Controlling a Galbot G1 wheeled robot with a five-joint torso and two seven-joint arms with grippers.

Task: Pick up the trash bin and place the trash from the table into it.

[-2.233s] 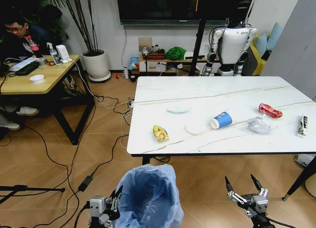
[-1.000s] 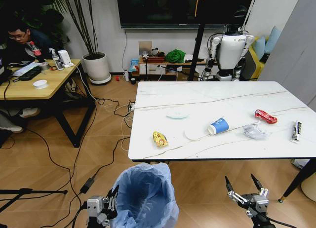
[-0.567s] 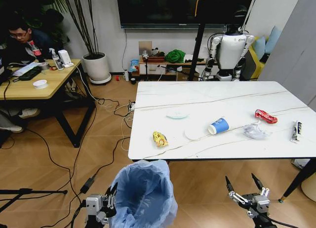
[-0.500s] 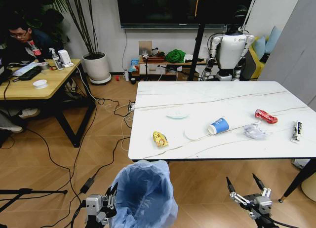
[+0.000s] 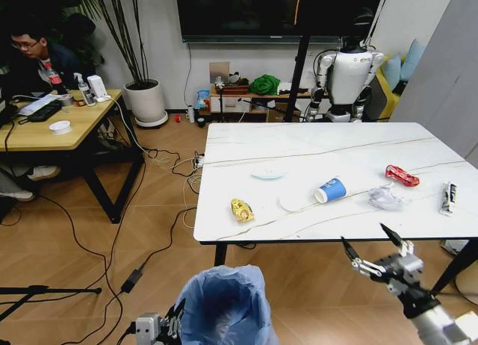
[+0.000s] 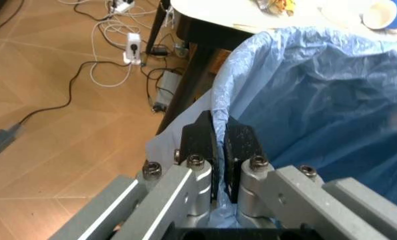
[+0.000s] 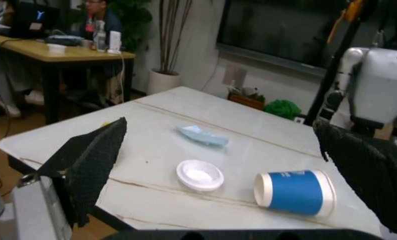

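My left gripper (image 6: 218, 150) sits low at my left front, its fingers (image 6: 200, 140) pinched tight on the rim of the bin (image 5: 222, 304), with the blue bag's edge caught between them. I hold it by the rim because that leaves the mouth open and facing up, ready to take whatever I drop in. The bin hangs just before the near edge of the worktop (image 5: 314, 147), below its left corner, so litter has only a short way to travel.

On the worktop the trash lies spread in a loose row. Farthest left is the yellow packet (image 5: 241, 210), near the front edge. Next come a pale lid (image 5: 268, 172) farther back and a white lid (image 5: 293, 202) just beside the cup (image 5: 331, 190), which lies on its side. Beyond these are the clear film (image 5: 387, 199), the red wrapper (image 5: 401, 175) and, at the far right edge, the sachet (image 5: 447, 198). None of it is in the bin yet, so I judge the collecting has not begun.

My right gripper (image 5: 373, 253) hovers in front of the worktop's near edge, fingers (image 7: 92, 162) spread wide and holding nothing, pointed toward the cup and white lid, which look like my nearest pick.
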